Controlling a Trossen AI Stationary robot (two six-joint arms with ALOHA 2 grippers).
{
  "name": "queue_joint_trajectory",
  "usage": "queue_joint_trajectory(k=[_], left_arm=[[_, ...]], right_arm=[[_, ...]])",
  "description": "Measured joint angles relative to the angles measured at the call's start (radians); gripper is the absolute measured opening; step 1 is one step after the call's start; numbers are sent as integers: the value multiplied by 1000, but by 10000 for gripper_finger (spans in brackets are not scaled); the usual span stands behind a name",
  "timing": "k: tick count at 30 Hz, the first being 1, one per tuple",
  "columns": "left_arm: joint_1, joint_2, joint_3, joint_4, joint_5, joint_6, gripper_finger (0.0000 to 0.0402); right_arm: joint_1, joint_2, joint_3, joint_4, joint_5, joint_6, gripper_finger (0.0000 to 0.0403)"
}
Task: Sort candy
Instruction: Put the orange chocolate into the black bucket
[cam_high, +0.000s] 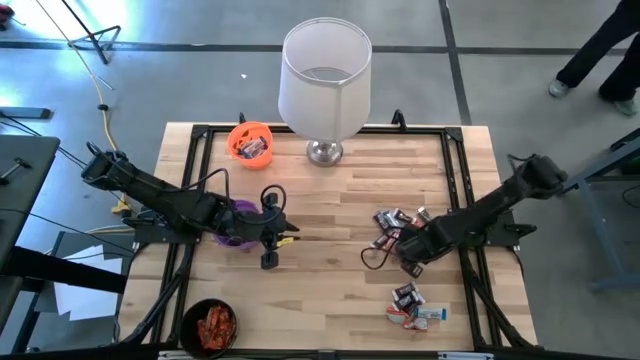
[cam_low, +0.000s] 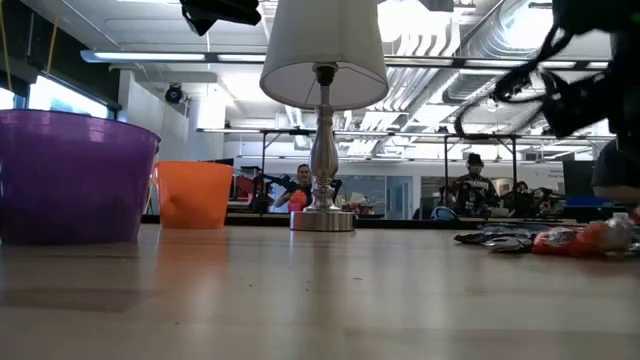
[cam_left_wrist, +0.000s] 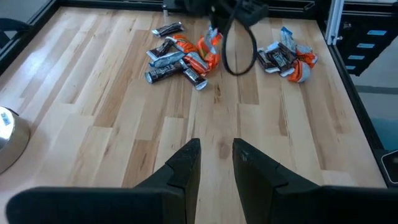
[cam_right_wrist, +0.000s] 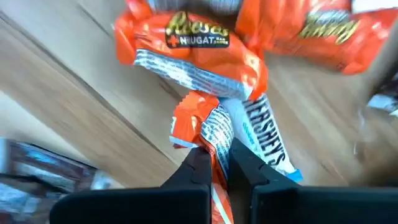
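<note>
Room behind is an open lab; your wood surface (cam_high: 330, 200) carries a lamp (cam_high: 325, 85) and purple, orange (cam_high: 250, 140) and black (cam_high: 209, 326) cups. Sorting is partly done: some candy is in cups, two piles (cam_high: 395, 228) remain. Left gripper (cam_left_wrist: 216, 163) hovers mid-surface, narrowly parted, empty. Right gripper (cam_right_wrist: 214, 163) is pinching an orange candy (cam_right_wrist: 208, 134) in the pile.

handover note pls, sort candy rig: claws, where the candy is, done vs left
Right claw: shut on an orange wrapped candy at the pile on the table's right side.
Left claw: slightly open, empty, hovering by the purple cup.
Done: some candy in the orange cup and black cup.
Left: that pile plus a smaller cluster nearer the front edge.
</note>
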Motion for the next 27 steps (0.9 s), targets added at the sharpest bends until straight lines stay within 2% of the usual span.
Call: queue_joint_trajectory(k=[9,15,20,27], left_arm=[[0,0,0,0,0,0,80],[0,0,0,1,13,0,80],[1,9,0,33,23,20,80],[1,21,0,172,22,123,80]], right_arm=[[0,-195,2,-12,115,32,3],[0,-300,2,30,267,16,3],[0,-335,3,221,425,-110,3],[0,-336,4,638,599,-442,4]])
